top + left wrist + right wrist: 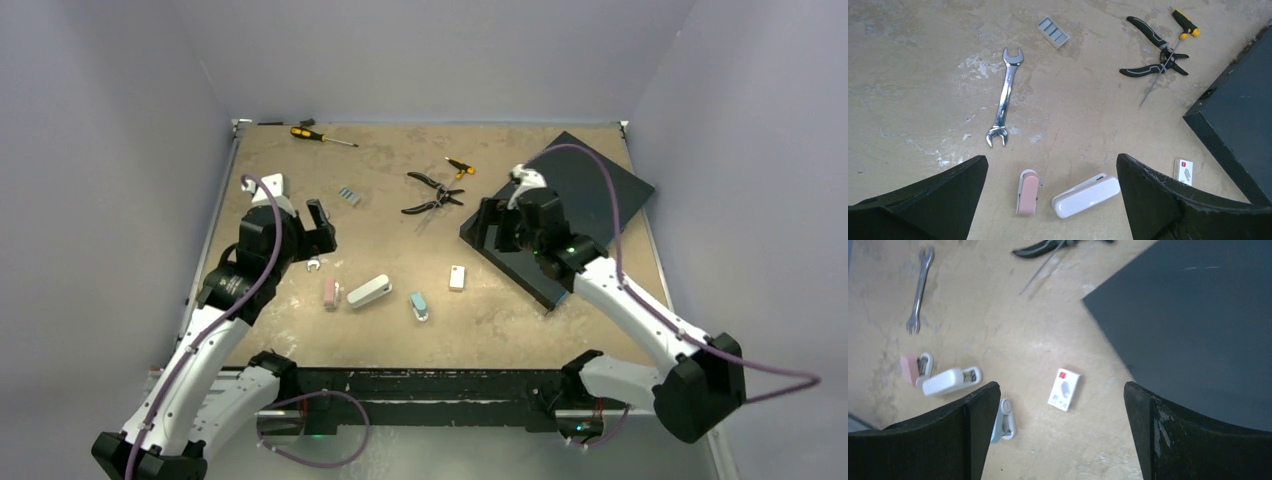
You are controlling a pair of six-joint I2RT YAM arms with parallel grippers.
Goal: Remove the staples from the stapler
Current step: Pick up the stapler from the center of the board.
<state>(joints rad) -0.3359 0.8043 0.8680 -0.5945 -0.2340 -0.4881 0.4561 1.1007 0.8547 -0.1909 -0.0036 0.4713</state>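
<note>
Over the table [520, 310], left gripper [1051, 165] and right gripper [1062, 387] are held wide open, nothing gripped; white stapler [1086, 195] untouched.

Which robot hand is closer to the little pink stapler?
Left. The left gripper hangs just past the pink stapler, slightly to its left. The right gripper is much farther, off to the stapler's right at the black board.

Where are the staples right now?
In the top view the staples lie left of centre, beyond the wrench and left of the pliers.
</note>
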